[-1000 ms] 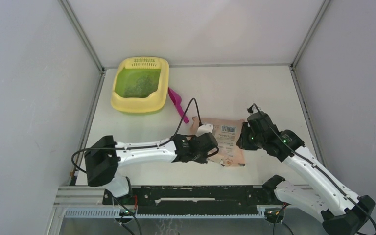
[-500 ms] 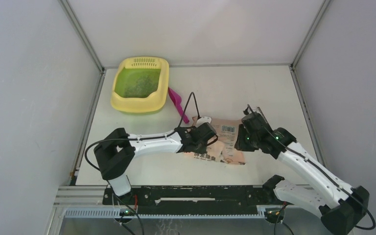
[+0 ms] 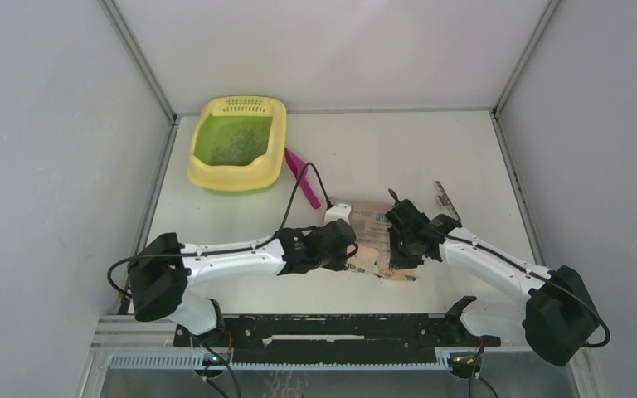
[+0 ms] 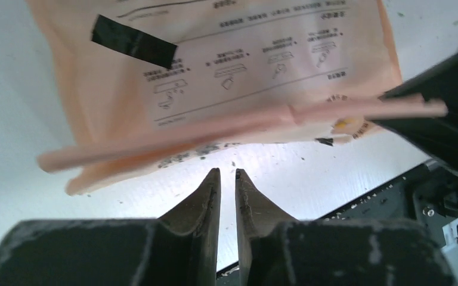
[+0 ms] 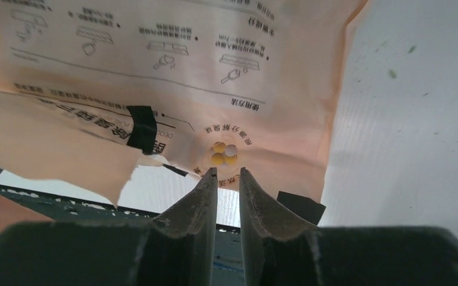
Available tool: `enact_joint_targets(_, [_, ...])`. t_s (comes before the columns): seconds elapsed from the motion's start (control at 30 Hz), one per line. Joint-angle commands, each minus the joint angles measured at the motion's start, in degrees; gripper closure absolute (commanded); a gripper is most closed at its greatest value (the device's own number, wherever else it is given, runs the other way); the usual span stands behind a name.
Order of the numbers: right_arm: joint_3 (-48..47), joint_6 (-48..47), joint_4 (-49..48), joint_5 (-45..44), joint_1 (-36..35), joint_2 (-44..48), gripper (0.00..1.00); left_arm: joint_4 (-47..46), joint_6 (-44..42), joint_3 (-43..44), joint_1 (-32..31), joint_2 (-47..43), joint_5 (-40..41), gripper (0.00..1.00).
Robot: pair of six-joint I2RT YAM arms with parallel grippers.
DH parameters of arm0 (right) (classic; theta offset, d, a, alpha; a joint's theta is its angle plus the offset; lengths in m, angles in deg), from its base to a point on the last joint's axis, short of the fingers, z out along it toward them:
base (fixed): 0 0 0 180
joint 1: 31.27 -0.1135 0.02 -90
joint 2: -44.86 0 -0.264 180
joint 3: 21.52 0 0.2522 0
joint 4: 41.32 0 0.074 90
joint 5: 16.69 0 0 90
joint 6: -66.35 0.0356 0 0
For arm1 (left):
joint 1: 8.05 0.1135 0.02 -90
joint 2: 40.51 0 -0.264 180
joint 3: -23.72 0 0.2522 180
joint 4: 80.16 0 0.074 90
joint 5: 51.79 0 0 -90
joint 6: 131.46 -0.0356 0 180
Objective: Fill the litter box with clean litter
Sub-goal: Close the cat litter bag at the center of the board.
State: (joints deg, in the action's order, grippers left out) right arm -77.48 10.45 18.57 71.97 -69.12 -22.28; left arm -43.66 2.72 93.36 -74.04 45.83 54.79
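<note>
The pale yellow litter box (image 3: 234, 184) stands at the back left, with clean litter (image 3: 236, 148) speckling its green floor. A peach printed bag (image 3: 371, 222) lies crumpled near the table's front, between both grippers. My left gripper (image 3: 350, 253) is at the bag's left side. In the left wrist view its jaws (image 4: 226, 174) stand a narrow slit apart with nothing between them, just short of the bag (image 4: 244, 77). My right gripper (image 3: 390, 249) is at the bag's right side. Its jaws (image 5: 226, 173) are also narrowly apart, tips at the bag's (image 5: 155, 89) torn edge.
A magenta scoop (image 3: 301, 174) lies right of the litter box. A small grey strip (image 3: 442, 196) rests on the table behind the right arm. Loose granules (image 4: 185, 156) are scattered under the bag's edge. The black base rail (image 3: 340, 327) runs along the near edge.
The right gripper has moved left and nearer, the left gripper hardly at all. The bag is still bunched up between them, and the right arm has uncovered the grey strip.
</note>
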Motion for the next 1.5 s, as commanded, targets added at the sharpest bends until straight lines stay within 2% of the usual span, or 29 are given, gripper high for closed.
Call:
enact_joint_targets(0.0, [2.37, 1.87, -5.26, 3.72, -1.39, -1.79, 0.74, -3.01, 3.11, -1.6, -2.08, 1.33, 1.08, 0.82])
enact_joint_targets(0.27, [3.22, 2.68, -9.38, 4.86, -2.62, -6.91, 0.75, -3.43, 3.55, -1.85, -3.01, 1.46, 1.17, 0.82])
enact_joint_targets(0.6, [1.95, 2.98, -9.56, 2.11, -2.14, -7.52, 0.78, -3.14, 3.89, -2.91, -3.02, 0.41, 1.46, 0.82])
enact_joint_targets(0.77, [2.22, 3.08, -10.77, 1.35, -3.69, -12.13, 0.86, -2.97, 3.97, -2.89, -3.01, -0.09, 1.72, 0.81])
enact_joint_targets(0.9, [3.1, 3.47, -11.94, 1.47, -4.46, -15.49, 1.0, -2.92, 3.88, -2.16, -3.02, 0.22, 1.85, 0.81])
enact_joint_targets(0.97, [3.57, 3.78, -11.49, 1.35, -4.62, -15.4, 1.0, -2.88, 3.83, -1.66, -3.0, 0.57, 1.88, 0.82])
enact_joint_targets(1.03, [3.82, 4.07, -10.42, -0.71, -4.53, -12.95, 0.96, -2.88, 3.52, -1.08, -3.0, 0.99, 1.92, 0.81])
enact_joint_targets(1.1, [3.33, 4.09, -8.47, -2.17, -4.21, -9.04, 0.91, -2.63, 3.17, -0.25, -3.0, 1.74, 2.09, 0.81])
enact_joint_targets(1.2, [0.55, 3.66, -3.55, -6.43, -3.82, -1.19, 0.79, -2.52, 2.61, 1.0, -2.8, 3.36, 1.89, 0.82])
enact_joint_targets(1.3, [-2.61, 2.53, 0.88, -9.03, -4.06, 5.56, 0.74, -3.06, 2.17, 2.19, -2.28, 5.2, 1.31, 0.82])
enact_joint_targets(1.47, [-3.73, 3.51, 4.18, -6.34, -5.76, 10.34, 0.78, -4.36, 0.97, 3.48, -0.37, 8.9, 0.27, 0.82])
